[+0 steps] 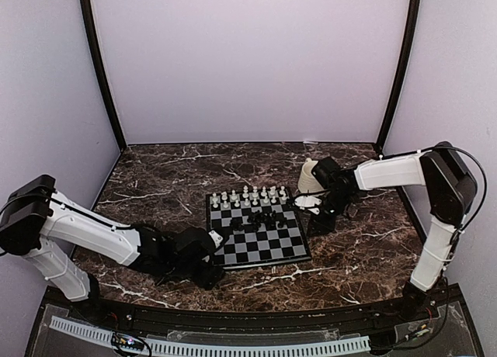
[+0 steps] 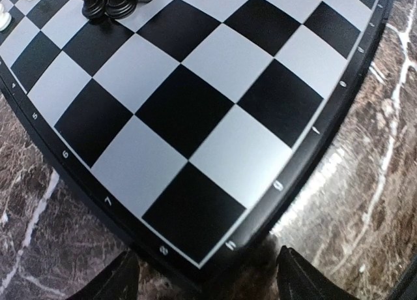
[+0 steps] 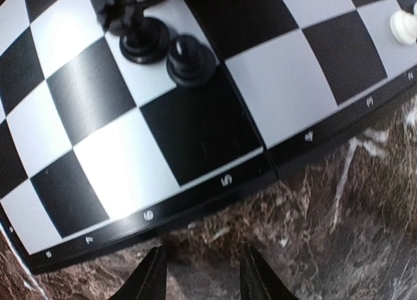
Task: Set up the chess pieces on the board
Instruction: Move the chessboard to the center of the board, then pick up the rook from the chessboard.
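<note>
**Both end effectors empty at the board's rim; black pieces unranked mid-board**

Position. The board lies at the middle of the tabletop. The white pieces stand in two rows along the board's far edge. The black pieces are bunched near the board's centre, not in ranks. I judge that side's set-up not yet done.

End effectors. My left end effector stands wide, nothing between its fingers, at the board's near-left corner. My right end effector is parted somewhat less, also empty, over bare tabletop just off the board's right edge.

Governing relation. From my right end effector the nearest black pieces lie straight ahead, a short way in from the rim. The two closest stand upright on round bases, so their long axis is vertical. Whether one behind them has tipped I cannot tell. By the wrist views I judge my right arm the nearer; from my left the cluster sits across most of the board.

Materials. The board is glossy, black and grey checks inside a thin black border with white markings. The pieces are small, smooth and shiny, and likely slippery. The tabletop is dark marble veined white. A cream mug stands beyond my right end effector.
</note>
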Motion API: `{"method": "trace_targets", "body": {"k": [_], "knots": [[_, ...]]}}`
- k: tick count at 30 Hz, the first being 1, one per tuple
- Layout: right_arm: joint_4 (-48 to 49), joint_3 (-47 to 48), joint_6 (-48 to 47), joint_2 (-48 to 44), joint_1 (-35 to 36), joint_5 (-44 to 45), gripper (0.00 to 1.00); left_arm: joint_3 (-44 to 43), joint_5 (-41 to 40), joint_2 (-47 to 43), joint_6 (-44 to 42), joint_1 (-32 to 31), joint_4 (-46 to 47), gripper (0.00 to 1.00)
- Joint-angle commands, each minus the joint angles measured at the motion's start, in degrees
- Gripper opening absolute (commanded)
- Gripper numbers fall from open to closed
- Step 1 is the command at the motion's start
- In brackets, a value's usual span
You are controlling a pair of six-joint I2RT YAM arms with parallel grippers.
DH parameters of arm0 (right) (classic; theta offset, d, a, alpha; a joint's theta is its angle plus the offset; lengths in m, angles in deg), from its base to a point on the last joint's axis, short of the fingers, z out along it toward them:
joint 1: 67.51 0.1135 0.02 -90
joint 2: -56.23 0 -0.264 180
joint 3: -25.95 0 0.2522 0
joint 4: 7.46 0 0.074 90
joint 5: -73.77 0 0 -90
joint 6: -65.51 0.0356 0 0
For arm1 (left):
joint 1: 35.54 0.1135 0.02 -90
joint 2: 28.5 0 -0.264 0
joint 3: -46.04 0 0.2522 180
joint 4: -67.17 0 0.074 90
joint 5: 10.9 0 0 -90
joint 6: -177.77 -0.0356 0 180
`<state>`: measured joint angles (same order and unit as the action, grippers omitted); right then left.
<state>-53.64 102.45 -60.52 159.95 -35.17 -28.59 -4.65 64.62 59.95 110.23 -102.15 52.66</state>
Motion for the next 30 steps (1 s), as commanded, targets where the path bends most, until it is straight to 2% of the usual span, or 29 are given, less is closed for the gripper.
{"method": "trace_targets", "body": {"k": [1,4,8,11,14,17,19,23,27,30], "knots": [[-7.47,-0.03,0.64,-6.79,-2.54,-0.35,0.40,-2.13,4.12,-9.34,-2.97,-0.62,-8.93,0.76],[-10.03,1.80,1.44,-10.65,-3.75,-3.01,0.40,-2.98,4.24,-15.94,-5.75,-0.29,-9.83,0.79],[-11.70,5.16,1.25,-12.05,-3.87,-8.65,0.38,-5.90,3.32,-16.31,-11.74,3.42,-10.68,0.84],[-11.91,7.46,0.41,-10.62,-3.71,-12.40,0.37,-8.15,5.24,-14.60,-13.66,11.15,-9.44,0.84],[-13.56,11.63,-2.06,-7.17,-2.99,-14.03,0.36,-10.59,12.59,-13.87,-15.97,19.37,-6.02,0.84],[-15.43,16.32,-3.30,-2.84,-2.00,-15.02,0.34,-13.44,16.26,-11.69,-16.42,24.05,-2.23,0.82],[-14.95,18.19,-3.07,-1.11,-0.88,-13.74,0.33,-14.16,18.54,-9.66,-15.63,27.64,0.02,0.79],[-14.90,20.42,-3.80,1.88,2.17,-9.83,0.31,-14.27,27.76,-6.82,-7.94,35.82,4.58,0.70],[-15.45,22.30,-3.90,4.29,3.97,-8.28,0.31,-15.48,33.64,-6.26,-5.47,38.80,5.37,0.70],[-16.02,23.42,-4.77,6.00,5.45,-6.37,0.31,-16.82,33.72,-4.45,-7.80,39.68,4.50,0.71]]}}
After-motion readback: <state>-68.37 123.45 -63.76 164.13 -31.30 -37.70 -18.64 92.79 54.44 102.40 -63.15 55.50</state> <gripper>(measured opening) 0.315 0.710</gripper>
